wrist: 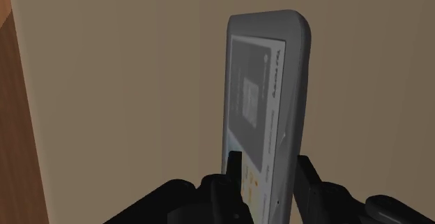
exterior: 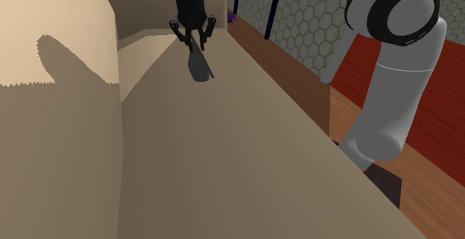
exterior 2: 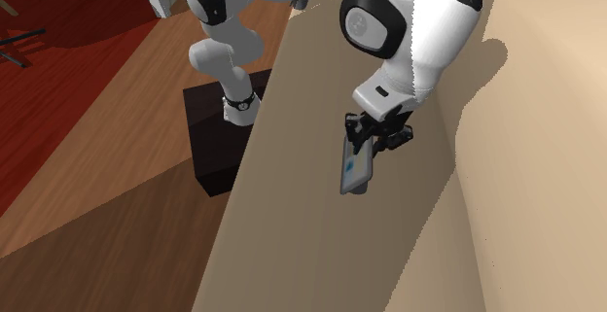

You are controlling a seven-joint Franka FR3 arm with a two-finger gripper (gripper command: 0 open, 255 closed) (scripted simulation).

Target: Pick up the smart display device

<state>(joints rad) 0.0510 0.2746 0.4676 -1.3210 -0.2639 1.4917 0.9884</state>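
Note:
The smart display (wrist: 268, 90) is a thin grey slab with rounded corners and a dark screen showing pale marks. My black gripper (wrist: 268, 170) is shut on its lower edge, one finger on the screen side and one on the back. In the shoulder view the gripper (exterior: 192, 35) points down at the far end of the tan counter, and the display (exterior: 198, 65) hangs below it, dark and tilted. From the second exterior view, the display (exterior 2: 355, 171) sits under the gripper (exterior 2: 376, 143) near the wall. I cannot tell whether it touches the counter.
The long tan counter (exterior: 246, 155) runs beside a beige wall (exterior: 52, 126). A small purple object (exterior: 231, 16) lies at its far end. The dark stand (exterior 2: 214, 135) sits on a wooden floor by a red rug (exterior 2: 58, 57). A hexagon-patterned wall (exterior: 305, 21) stands beyond.

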